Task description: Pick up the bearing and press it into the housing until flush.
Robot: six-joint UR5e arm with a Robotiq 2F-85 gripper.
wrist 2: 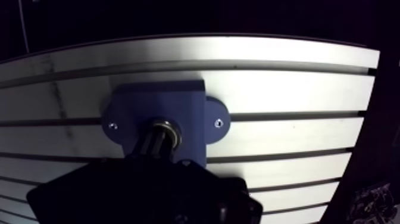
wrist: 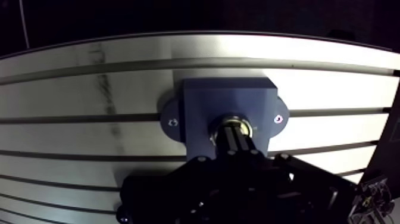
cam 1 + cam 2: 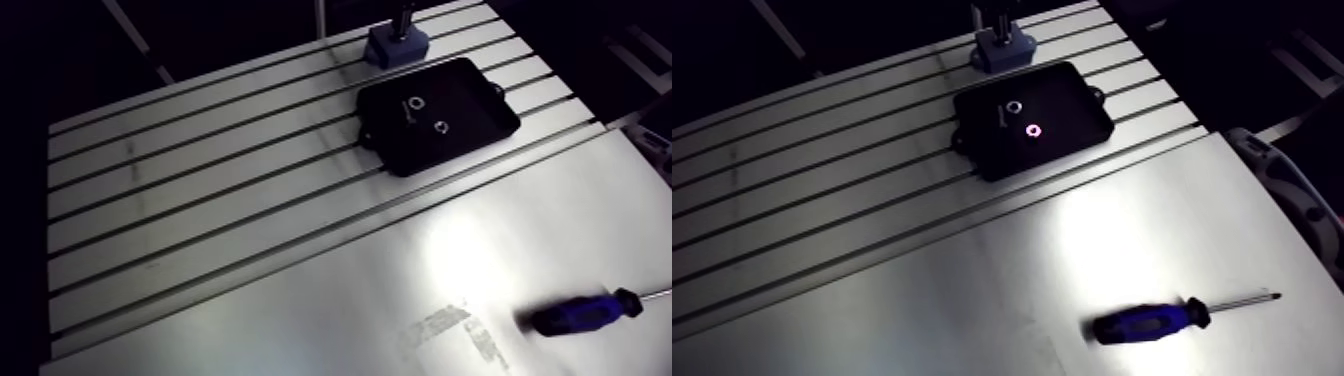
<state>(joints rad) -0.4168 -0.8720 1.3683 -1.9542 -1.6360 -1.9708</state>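
Note:
A blue housing (image 2: 229,113) is bolted to the slotted table by two ears with screws. In its middle bore sits the metal ring of the bearing (image 2: 231,124). My gripper (image 2: 236,136) comes straight down on it, and its two dark fingers lie together with their tips on the bearing; most of the ring is hidden under them. In the arm view the housing (image 3: 397,45) stands at the table's far edge, with the gripper (image 3: 402,16) coming down onto it from the view's top edge.
Just in front of the housing lies a black tray (image 3: 470,135) holding two small rings (image 3: 415,103). A blue-handled screwdriver (image 3: 1152,322) lies on the smooth plate (image 3: 1002,300) near the front right. Slots run across the table.

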